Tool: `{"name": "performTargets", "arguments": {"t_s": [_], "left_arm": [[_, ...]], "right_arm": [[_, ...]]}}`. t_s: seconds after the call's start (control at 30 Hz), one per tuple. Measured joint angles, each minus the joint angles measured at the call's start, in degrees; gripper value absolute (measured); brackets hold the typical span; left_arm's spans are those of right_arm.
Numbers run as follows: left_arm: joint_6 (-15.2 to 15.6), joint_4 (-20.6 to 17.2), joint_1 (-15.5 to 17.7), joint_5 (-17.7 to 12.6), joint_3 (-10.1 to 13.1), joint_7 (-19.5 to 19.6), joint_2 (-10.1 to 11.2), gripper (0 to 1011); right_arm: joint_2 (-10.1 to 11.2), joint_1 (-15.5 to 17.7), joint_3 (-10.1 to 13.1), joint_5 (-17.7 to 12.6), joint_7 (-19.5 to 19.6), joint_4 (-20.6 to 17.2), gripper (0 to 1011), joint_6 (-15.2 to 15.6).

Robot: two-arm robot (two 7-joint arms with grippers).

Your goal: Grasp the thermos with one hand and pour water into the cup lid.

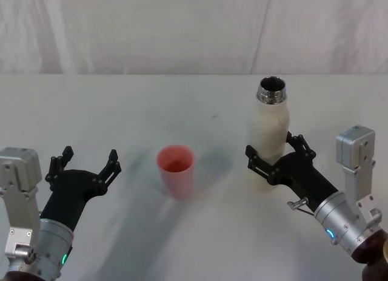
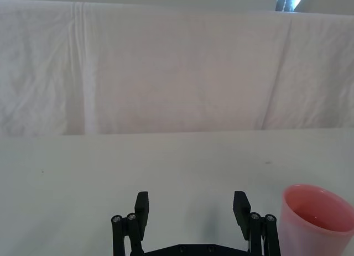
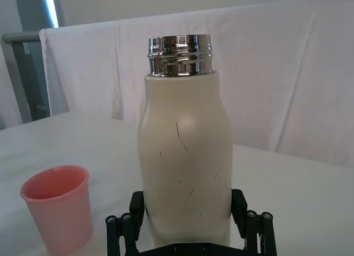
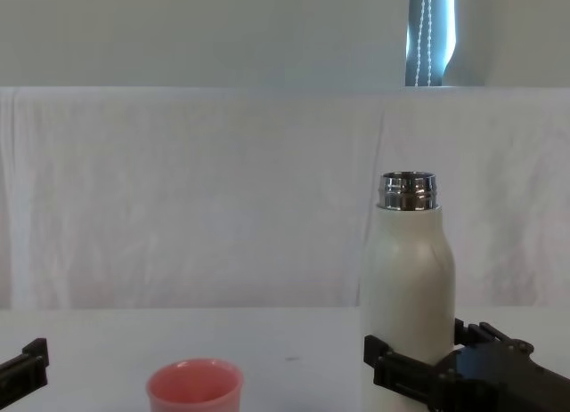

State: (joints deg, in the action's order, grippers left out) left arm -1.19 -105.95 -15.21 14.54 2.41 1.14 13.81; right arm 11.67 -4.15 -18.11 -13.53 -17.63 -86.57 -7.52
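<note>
Thermos (image 1: 271,130): cream-white, upright on counter, right of centre. Cap off, steel threaded neck open at top. Inside looks dark from head view; contents can't tell. Fine dark scratches on body in right wrist view.

Cup lid (image 1: 176,170): salmon-pink, upright, mouth up, near counter centre, to left of thermos and well apart from it. Head view shows a darker patch at the bottom; liquid or not, can't tell.

Right hand (image 1: 274,155): fingers apart, one on each side of thermos lower body, close against it. Right wrist view has the pads (image 3: 239,205) flanking the bottle; firm contact can't be confirmed. Bottle base on counter.

Left hand (image 1: 86,162): fingers spread wide, nothing between them, low over counter just left of cup lid, not touching it.

Counter (image 1: 151,111): white, matte, a small dark speck behind cup lid.

Room: white cloth backdrop (image 4: 196,198) w/ vertical creases behind counter; pale wall above it; strip of window or blind at upper right in chest view.
</note>
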Motion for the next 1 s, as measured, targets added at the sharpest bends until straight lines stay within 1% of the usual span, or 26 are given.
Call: {"name": "performTargets", "arguments": {"t_s": [1.0], "left_arm": [[0.0, 0.0, 0.0, 0.0, 0.0, 0.0, 0.0, 1001]], "right_arm": [[0.99, 2.26, 0.75, 0.09, 0.49, -2.27, 1000, 0.64]]}}
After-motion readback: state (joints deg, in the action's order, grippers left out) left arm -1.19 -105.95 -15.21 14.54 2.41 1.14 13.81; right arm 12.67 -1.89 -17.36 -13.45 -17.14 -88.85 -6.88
